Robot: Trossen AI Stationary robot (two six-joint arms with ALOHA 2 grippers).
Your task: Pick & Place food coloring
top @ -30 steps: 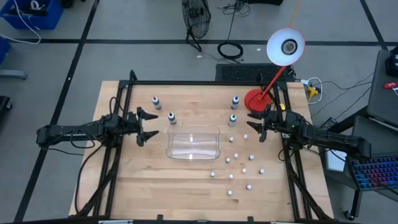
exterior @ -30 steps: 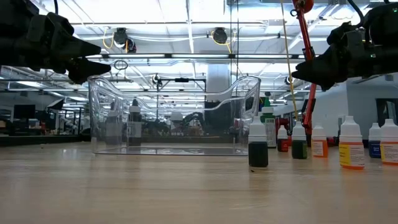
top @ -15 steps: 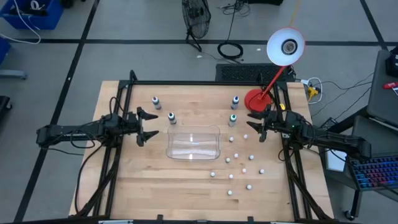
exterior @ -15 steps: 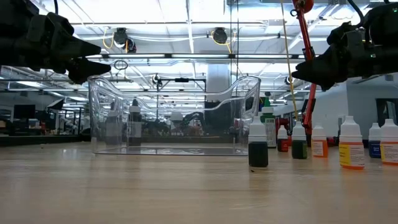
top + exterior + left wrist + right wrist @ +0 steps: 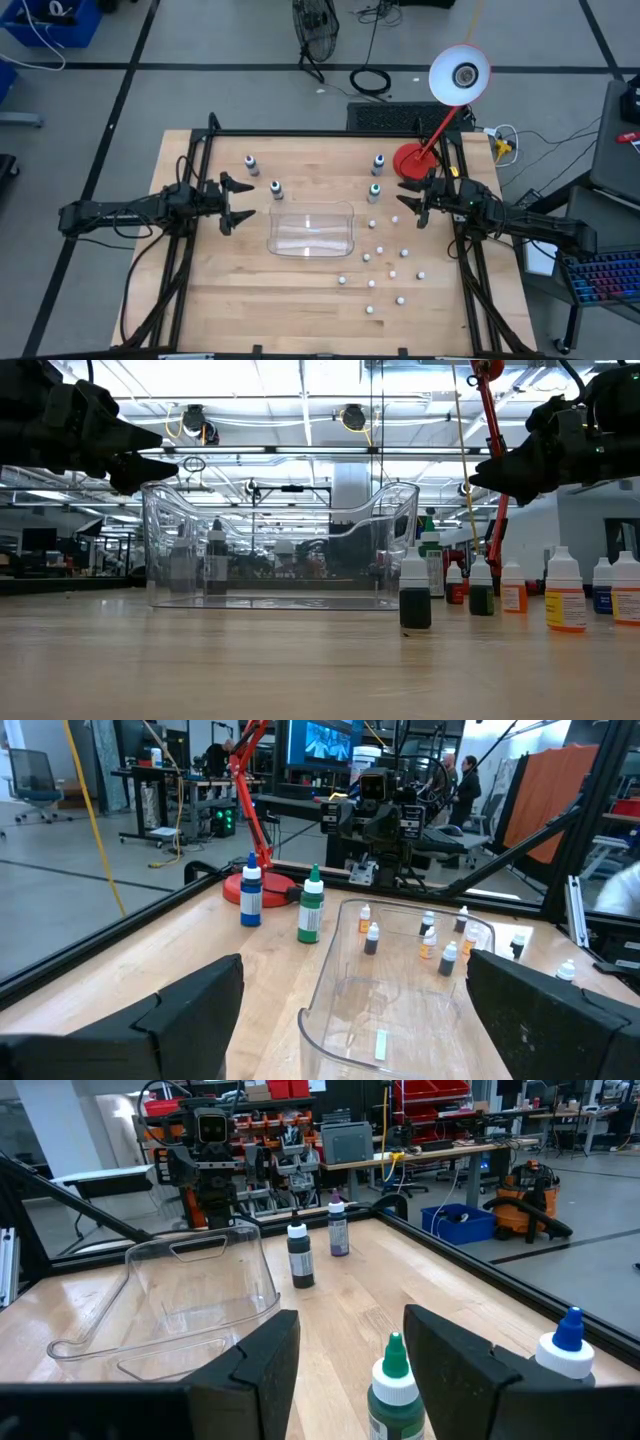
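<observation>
Four food coloring bottles stand upright on their bases toward the table's far side: two at the far left (image 5: 250, 163) (image 5: 275, 188), and a blue-topped one (image 5: 378, 163) and a green-topped one (image 5: 375, 192) at the far right. My left gripper (image 5: 238, 202) hovers open just left of the clear tray (image 5: 310, 232), above the table. My right gripper (image 5: 408, 205) hovers open to the tray's right, close to the green-topped bottle (image 5: 392, 1390). In the left wrist view the blue-topped (image 5: 250, 895) and green-topped (image 5: 311, 905) bottles stand beyond the tray (image 5: 400, 990).
Several smaller dropper bottles (image 5: 380, 250) stand scattered over the table's right half, nearer than the right gripper; in the low view they line up at the right (image 5: 565, 592). A red desk lamp (image 5: 410, 160) stands at the far right corner. Black frame rails (image 5: 180, 260) run along both table sides.
</observation>
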